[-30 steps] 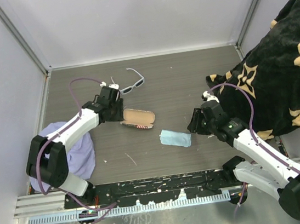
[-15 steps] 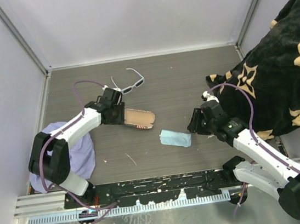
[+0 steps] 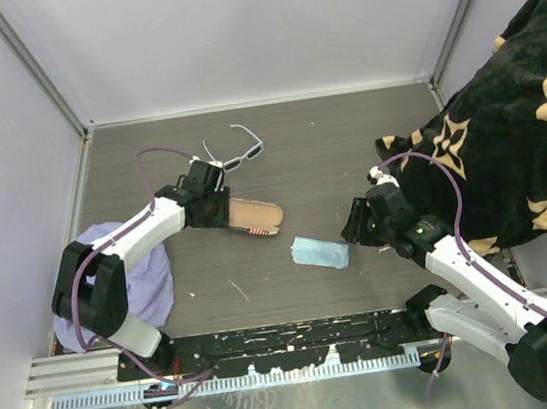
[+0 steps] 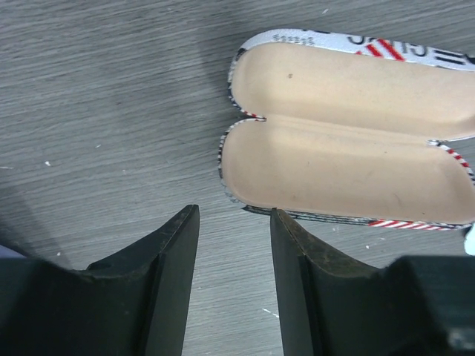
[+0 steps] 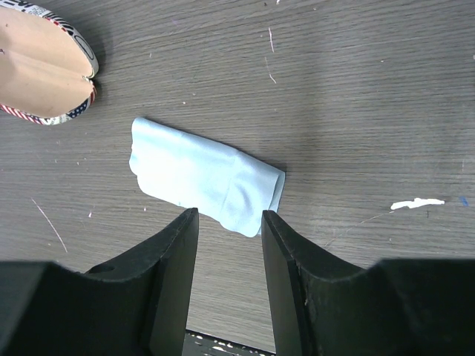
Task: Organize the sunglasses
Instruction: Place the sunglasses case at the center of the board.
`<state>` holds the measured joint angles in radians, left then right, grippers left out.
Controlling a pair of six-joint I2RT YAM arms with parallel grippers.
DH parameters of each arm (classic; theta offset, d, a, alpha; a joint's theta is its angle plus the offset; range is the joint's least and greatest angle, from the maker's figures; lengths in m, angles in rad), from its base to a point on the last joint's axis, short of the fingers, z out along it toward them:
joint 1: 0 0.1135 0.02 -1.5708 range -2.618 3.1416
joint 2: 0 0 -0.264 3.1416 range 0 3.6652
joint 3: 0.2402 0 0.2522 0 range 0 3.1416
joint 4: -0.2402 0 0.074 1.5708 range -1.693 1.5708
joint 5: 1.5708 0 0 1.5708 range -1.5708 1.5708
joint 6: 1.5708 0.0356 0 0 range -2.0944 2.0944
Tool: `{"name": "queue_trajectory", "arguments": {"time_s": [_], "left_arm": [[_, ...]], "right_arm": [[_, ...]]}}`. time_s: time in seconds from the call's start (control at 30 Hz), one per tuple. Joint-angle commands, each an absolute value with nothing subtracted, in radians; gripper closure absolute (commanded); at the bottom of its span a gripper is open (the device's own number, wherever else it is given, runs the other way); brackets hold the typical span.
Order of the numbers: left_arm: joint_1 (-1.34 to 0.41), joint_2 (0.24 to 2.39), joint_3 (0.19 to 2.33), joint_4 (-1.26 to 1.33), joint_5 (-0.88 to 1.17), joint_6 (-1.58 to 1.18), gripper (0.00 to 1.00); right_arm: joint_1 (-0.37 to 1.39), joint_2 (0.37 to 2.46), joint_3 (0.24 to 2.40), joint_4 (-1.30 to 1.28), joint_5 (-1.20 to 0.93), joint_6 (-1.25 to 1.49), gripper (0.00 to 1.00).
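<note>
The white-framed sunglasses (image 3: 239, 157) lie unfolded on the table toward the back, just beyond my left gripper (image 3: 221, 203). That gripper (image 4: 234, 211) is open and holds nothing, its fingertips at the left end of the flag-patterned case (image 4: 349, 159), which lies open with its tan lining up (image 3: 255, 215). My right gripper (image 5: 230, 215) is open and empty too, hovering just right of the folded light blue cloth (image 5: 204, 176), which also shows from above (image 3: 319, 253). From above, the right gripper (image 3: 355, 226) sits beside the cloth.
A purple cloth (image 3: 132, 279) lies heaped at the left by the left arm's base. A black blanket with tan flowers (image 3: 516, 132) fills the right side. Grey walls with metal rails (image 3: 260, 101) enclose the table.
My left gripper has shifted slightly right and toward the open case, and its jaws have narrowed a little. The right arm, cloth and sunglasses have stayed put.
</note>
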<state>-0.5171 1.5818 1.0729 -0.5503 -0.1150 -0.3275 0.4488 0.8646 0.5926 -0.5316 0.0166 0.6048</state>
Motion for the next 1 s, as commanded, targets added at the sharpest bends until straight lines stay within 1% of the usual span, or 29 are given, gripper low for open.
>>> {"name": "queue_trajectory", "arguments": {"time_s": [0.0,0.1,0.3,0.5,0.97], "left_arm": [[-0.520,1.506,1.092,-0.464,-0.047,-0.356,0.55],[-0.519,1.501,1.109,-0.461,-0.098,-0.360,0.55],[-0.519,1.611,1.175,-0.550,-0.178,-0.343,0.56],[-0.520,1.659,1.154,-0.547,-0.168,-0.341,0.58],[-0.524,1.633,1.113,-0.550,-0.167,-0.331,0.61]], "right_arm": [[0.449,0.862,0.602,-0.499,0.011,0.606,0.54],[0.448,0.862,0.600,-0.499,0.012,0.607,0.54],[0.448,0.863,0.598,-0.497,0.010,0.606,0.54],[0.448,0.860,0.595,-0.498,0.011,0.606,0.54],[0.448,0.860,0.595,-0.496,0.006,0.609,0.54]]}}
